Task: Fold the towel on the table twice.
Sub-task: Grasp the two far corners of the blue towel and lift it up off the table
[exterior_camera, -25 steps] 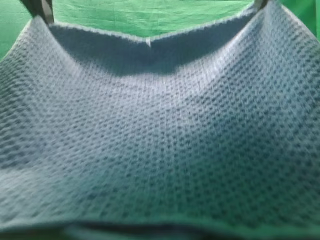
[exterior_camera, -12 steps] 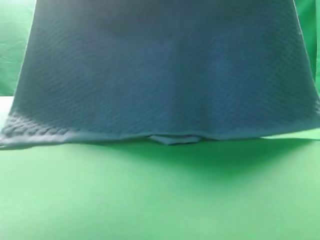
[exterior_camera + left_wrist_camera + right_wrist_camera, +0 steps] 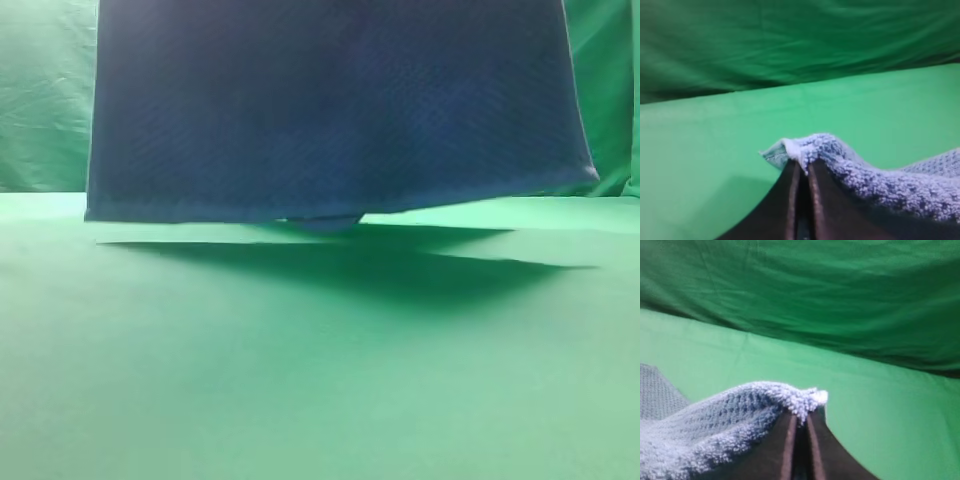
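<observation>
The towel point(image 3: 330, 110) hangs as a dark navy sheet in the exterior high view, filling the upper middle. Its lower edge hovers just above the green table point(image 3: 320, 380) and casts a shadow there. Both grippers are out of that view, above the top edge. In the left wrist view my left gripper point(image 3: 801, 167) is shut on a pale corner of the towel point(image 3: 805, 147). In the right wrist view my right gripper point(image 3: 800, 422) is shut on the other corner of the towel point(image 3: 807, 400).
A wrinkled green cloth backdrop point(image 3: 45, 100) stands behind the table, and shows in the wrist views point(image 3: 790, 40) point(image 3: 840, 300). The table's near part point(image 3: 300, 420) lies in front of the hanging towel.
The towel has been lifted up and away from the camera. It filled the frame with its lit waffle side; now it hangs farther back, dark, with the table showing below.
</observation>
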### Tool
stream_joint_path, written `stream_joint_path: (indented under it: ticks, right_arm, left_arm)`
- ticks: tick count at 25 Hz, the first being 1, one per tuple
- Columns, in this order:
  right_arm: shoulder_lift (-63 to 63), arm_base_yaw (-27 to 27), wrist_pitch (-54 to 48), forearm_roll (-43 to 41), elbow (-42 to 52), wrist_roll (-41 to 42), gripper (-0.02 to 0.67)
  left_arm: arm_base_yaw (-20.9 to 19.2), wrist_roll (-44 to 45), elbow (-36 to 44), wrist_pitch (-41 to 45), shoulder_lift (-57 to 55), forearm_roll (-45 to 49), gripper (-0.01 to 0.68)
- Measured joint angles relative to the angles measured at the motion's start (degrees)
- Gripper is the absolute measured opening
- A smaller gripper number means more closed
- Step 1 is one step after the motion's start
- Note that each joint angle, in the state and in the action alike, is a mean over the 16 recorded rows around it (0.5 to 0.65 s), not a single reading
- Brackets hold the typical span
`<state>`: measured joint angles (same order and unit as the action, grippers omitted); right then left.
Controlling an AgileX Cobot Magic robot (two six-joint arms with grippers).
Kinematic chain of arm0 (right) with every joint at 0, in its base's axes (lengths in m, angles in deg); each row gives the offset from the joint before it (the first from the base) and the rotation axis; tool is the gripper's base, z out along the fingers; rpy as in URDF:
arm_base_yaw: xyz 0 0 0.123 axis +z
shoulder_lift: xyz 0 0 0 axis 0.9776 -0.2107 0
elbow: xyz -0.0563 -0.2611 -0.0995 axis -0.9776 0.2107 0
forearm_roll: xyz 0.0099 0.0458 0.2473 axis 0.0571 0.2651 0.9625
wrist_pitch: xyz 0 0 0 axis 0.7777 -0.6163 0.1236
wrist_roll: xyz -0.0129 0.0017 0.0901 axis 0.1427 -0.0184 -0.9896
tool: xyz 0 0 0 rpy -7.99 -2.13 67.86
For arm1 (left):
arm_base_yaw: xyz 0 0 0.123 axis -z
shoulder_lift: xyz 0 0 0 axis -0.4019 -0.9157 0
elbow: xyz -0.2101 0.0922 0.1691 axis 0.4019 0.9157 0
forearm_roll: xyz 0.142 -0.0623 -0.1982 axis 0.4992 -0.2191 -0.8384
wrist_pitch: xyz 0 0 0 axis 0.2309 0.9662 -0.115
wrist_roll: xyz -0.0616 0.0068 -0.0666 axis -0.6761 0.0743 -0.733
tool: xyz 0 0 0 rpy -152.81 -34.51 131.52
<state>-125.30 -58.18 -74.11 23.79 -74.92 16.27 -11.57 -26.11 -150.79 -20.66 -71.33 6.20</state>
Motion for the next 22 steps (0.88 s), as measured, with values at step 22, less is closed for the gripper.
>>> stream_joint_path:
  ticks: [22]
  right_arm:
    - [-11.83,-2.79,12.13,0.93,-5.92,0.06,0.0]
  left_arm:
    - [-2.87,-0.28,-0.63,-15.04,-6.24,-0.46,0.0]
